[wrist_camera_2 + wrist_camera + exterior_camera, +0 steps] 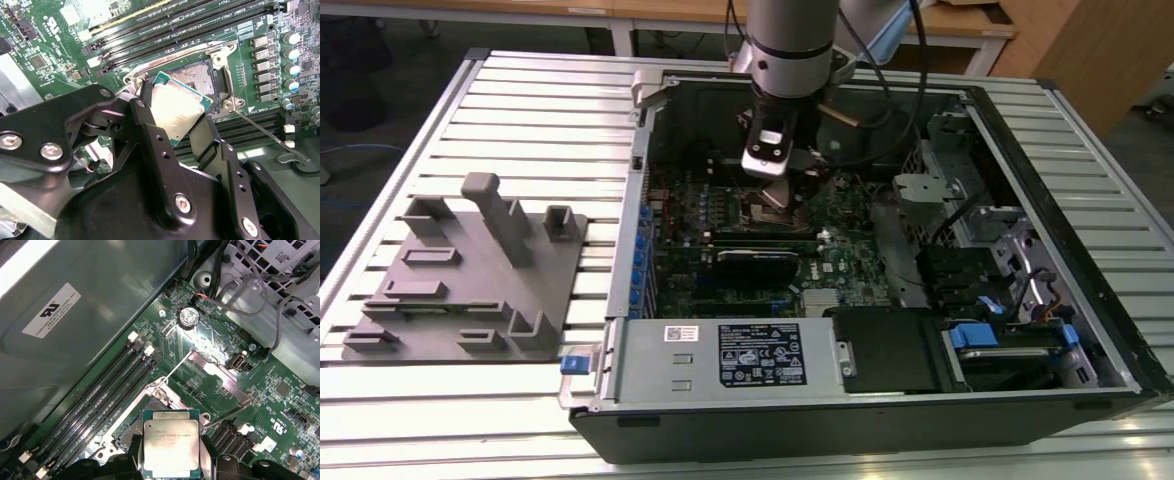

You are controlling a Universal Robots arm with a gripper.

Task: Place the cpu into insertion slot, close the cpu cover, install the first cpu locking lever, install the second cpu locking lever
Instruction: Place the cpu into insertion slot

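Slatted metal table (520, 100) carries, at the exterior view's left, a grey moulded fixture (467, 290); to its right lies an open computer case (854, 425) filling the middle and right of the frame. From the upper centre the arm (790, 40) reaches down into the case over the green circuit board (841, 265). In the second wrist view the tool (174, 114) pinches the cpu (180, 102) by two opposite edges, its black fingers (150, 125) pressed against it. The chip hangs tilted, close over the insertion slot (192, 75), whose dark centre lies uncovered; it is not seated.
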